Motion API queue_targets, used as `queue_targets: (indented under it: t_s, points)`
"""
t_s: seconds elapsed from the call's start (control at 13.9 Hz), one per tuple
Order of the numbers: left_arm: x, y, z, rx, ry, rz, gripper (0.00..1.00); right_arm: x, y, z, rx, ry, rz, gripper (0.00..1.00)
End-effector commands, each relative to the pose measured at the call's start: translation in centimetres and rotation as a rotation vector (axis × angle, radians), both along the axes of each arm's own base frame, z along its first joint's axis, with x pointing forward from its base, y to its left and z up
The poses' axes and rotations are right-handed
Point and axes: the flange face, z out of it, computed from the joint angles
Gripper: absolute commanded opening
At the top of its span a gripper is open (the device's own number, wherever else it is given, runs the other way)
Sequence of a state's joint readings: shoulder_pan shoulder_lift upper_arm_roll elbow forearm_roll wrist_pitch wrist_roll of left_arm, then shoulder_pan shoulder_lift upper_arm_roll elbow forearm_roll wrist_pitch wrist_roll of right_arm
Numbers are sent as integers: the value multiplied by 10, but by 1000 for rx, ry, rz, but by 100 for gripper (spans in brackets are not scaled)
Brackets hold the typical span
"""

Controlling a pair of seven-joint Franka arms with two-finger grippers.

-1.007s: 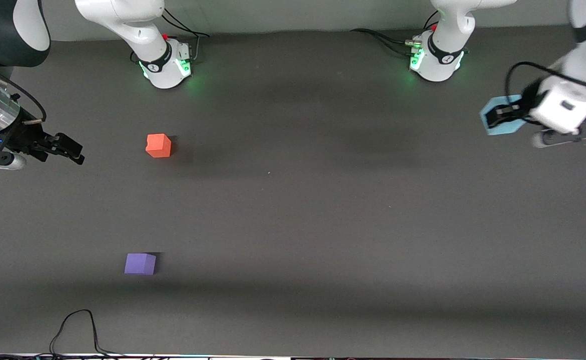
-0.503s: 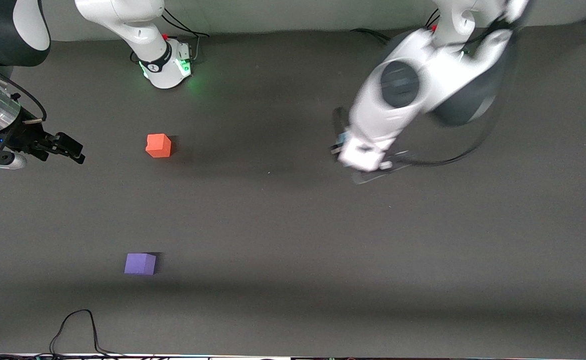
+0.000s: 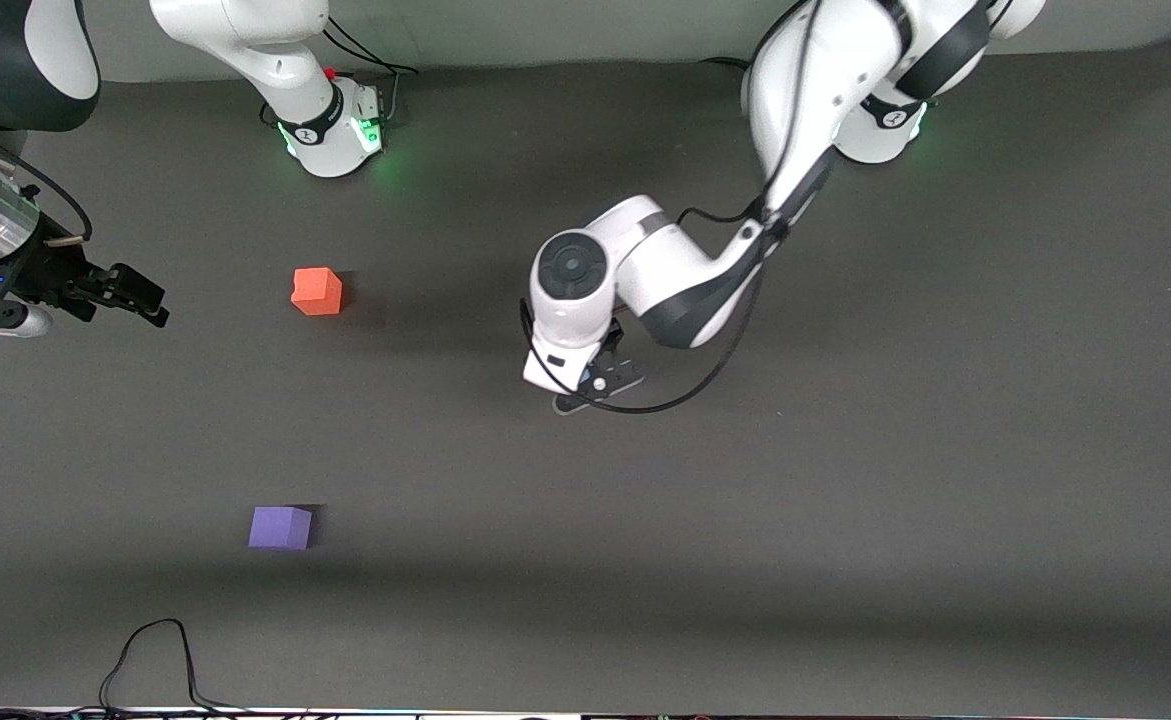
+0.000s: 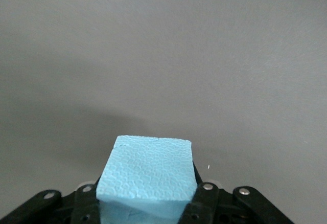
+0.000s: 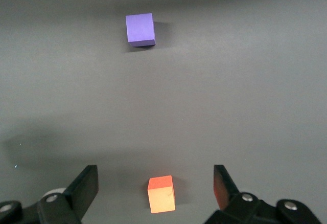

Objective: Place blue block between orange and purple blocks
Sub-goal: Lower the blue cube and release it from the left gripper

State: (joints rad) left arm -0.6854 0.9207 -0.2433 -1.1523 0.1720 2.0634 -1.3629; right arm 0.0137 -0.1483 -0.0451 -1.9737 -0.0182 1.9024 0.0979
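Note:
The blue block (image 4: 148, 168) is clamped between my left gripper's (image 4: 147, 199) fingers in the left wrist view. In the front view the left gripper (image 3: 583, 382) hangs over the middle of the table, and the hand hides the block. The orange block (image 3: 317, 291) sits toward the right arm's end. The purple block (image 3: 280, 527) lies nearer the front camera than the orange one. My right gripper (image 3: 150, 302) is open and empty, held high beside the orange block at the table's end. The right wrist view shows the orange block (image 5: 161, 194) between its open fingers and the purple block (image 5: 140, 29) farther off.
The two arm bases (image 3: 330, 125) (image 3: 875, 120) stand along the table's edge farthest from the front camera. A black cable (image 3: 150, 650) loops on the table edge nearest that camera. Bare grey mat (image 3: 297, 410) lies between the orange and purple blocks.
My left arm has swung from its own end of the table to over the middle, carrying the blue block. The right arm and the two blocks have not moved.

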Motion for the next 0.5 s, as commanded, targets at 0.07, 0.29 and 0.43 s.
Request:
queue_targets:
  t_s: [0.07,0.29,0.43]
  points:
    - [-22,-32,-53,20,-79,19,15,-3,-1,4,10,-15,19,100]
    - [-24,-33,-60,16,-88,14,100,-4,0,6,12,-17,18,100]
    - [-22,-30,-54,43,-98,0,100,-4,0,5,12,-15,18,100]
